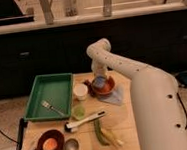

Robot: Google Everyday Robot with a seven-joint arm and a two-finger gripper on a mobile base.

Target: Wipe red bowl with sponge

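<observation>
The red bowl [105,88] sits on the wooden table [124,121] at the back, to the right of a white cup [80,91]. A pale blue sponge [102,81] is inside the bowl. My gripper [100,80] reaches down from the white arm [138,85] into the bowl, on the sponge. The bowl rests partly on a flat pale lavender-blue cloth [116,94].
A green tray [63,87] with a fork [51,107] lies at the left. A small green cup [79,111], a white-handled brush [84,121], a green and yellow vegetable [104,133], a maroon bowl [50,143] with an orange item and a small metal cup [71,146] lie in front.
</observation>
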